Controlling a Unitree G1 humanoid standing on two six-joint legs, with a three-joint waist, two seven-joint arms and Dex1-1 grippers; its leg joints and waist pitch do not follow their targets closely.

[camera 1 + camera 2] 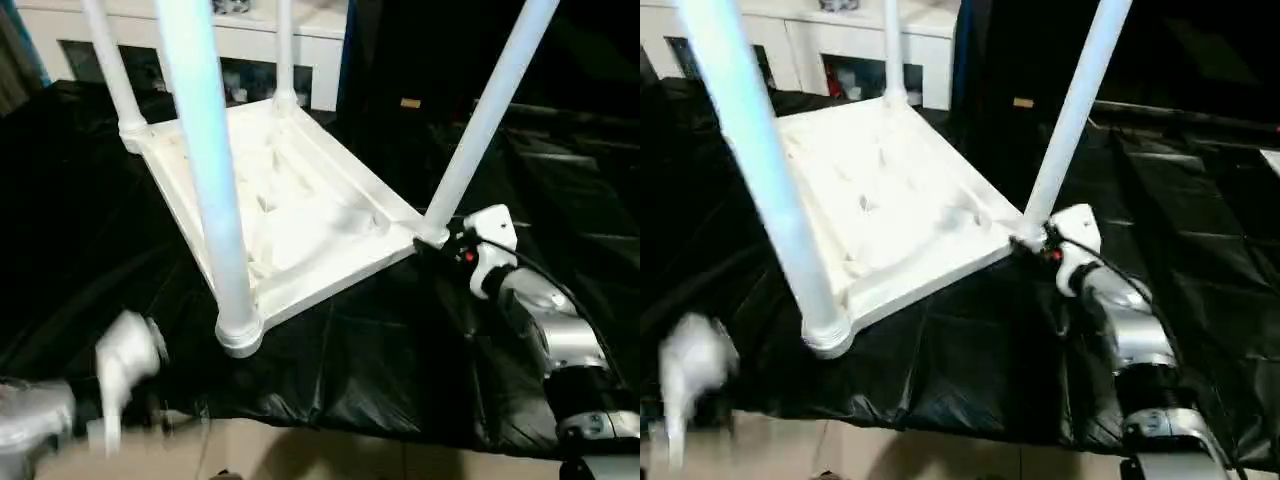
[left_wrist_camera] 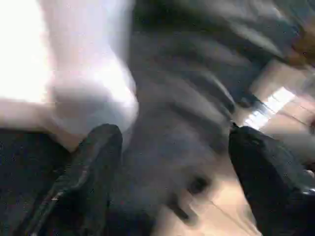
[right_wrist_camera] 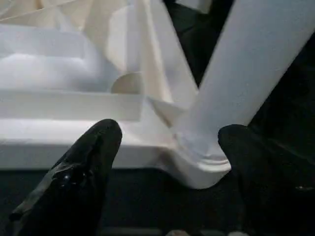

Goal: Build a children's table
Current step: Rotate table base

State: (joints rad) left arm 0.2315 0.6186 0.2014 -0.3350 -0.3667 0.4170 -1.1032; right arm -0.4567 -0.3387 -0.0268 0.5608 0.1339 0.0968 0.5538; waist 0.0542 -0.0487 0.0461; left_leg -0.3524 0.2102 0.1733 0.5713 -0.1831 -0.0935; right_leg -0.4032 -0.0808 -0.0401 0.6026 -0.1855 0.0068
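Observation:
The children's table lies upside down on black sheeting, its white ribbed underside (image 1: 300, 210) facing up. All four white legs stand in the corner sockets: near left (image 1: 215, 180), near right (image 1: 480, 130), far left (image 1: 115, 75) and far right (image 1: 285, 50). My right gripper (image 3: 172, 162) is open at the near right corner, one black finger on each side of that leg's socket (image 3: 202, 162), with gaps showing. My left gripper (image 2: 174, 162) is open and holds nothing. It sits low beside the near left socket (image 1: 238, 335), and its blurred arm (image 1: 125, 360) is at the sheeting's front edge.
The black sheeting (image 1: 380, 350) covers the work surface and ends near the front edge, with pale floor (image 1: 300, 450) below. A white cabinet (image 1: 250, 40) stands behind the table. Dark folded sheeting stretches to the right (image 1: 570, 190).

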